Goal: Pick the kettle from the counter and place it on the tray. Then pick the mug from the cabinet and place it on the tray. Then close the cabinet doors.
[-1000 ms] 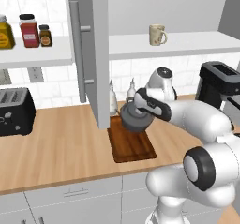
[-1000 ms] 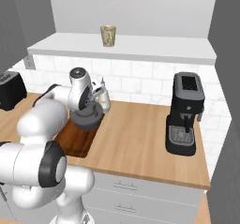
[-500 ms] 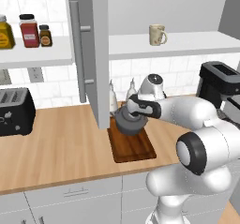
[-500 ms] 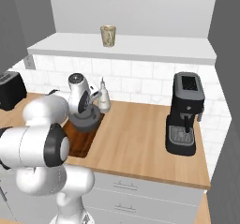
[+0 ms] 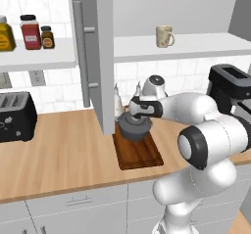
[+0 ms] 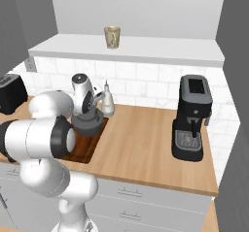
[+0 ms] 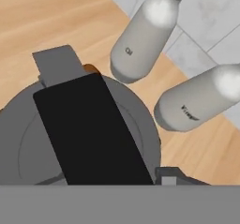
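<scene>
The kettle (image 5: 134, 126) sits low over the back end of the dark wooden tray (image 5: 142, 155) on the desk (image 5: 59, 154), the white bottles (image 7: 140, 40) just behind it. From where I stand it looks heavy and rigid, likely slick on its round body, so its thin arched handle seems the right hold. The pincer (image 5: 135, 111) pinches that handle from above, half closed. Squat and round, the kettle stands upright; I cannot make out where its spout points. The mug (image 5: 164, 36) waits on the cabinet shelf (image 5: 196, 44).
</scene>
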You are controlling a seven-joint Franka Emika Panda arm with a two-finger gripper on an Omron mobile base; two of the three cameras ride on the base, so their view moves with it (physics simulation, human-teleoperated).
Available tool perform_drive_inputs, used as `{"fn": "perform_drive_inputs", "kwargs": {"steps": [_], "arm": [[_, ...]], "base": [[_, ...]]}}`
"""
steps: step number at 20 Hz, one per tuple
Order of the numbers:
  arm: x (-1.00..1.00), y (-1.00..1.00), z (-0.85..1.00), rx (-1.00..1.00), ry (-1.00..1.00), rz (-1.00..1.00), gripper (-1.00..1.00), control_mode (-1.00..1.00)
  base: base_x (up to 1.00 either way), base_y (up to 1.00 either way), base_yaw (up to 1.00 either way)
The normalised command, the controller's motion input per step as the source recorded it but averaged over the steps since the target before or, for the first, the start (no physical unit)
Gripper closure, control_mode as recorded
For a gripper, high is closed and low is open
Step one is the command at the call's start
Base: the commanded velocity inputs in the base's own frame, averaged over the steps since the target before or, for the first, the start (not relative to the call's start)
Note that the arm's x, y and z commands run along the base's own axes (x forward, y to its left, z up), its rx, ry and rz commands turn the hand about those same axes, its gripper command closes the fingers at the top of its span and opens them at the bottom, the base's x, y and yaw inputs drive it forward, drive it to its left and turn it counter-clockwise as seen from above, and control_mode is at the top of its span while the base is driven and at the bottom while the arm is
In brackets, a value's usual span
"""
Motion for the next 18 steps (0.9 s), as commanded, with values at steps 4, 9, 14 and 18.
{"fn": "perform_drive_inputs", "kwargs": {"steps": [4,9,14,18], "arm": [[-0.04,0.00,-0.14,0.00,-0.11,0.00,-1.00,-1.00],[-0.21,0.00,-0.11,0.00,-0.28,-0.06,-1.00,-1.00],[-0.49,-0.20,0.54,0.02,-0.14,-0.22,-1.00,-1.00],[-0.48,-0.27,1.00,0.00,0.00,-0.24,-1.00,-1.00]], "base": [[0.00,0.00,0.00],[0.00,0.00,0.00],[0.00,0.00,0.00],[0.00,0.00,0.00]]}}
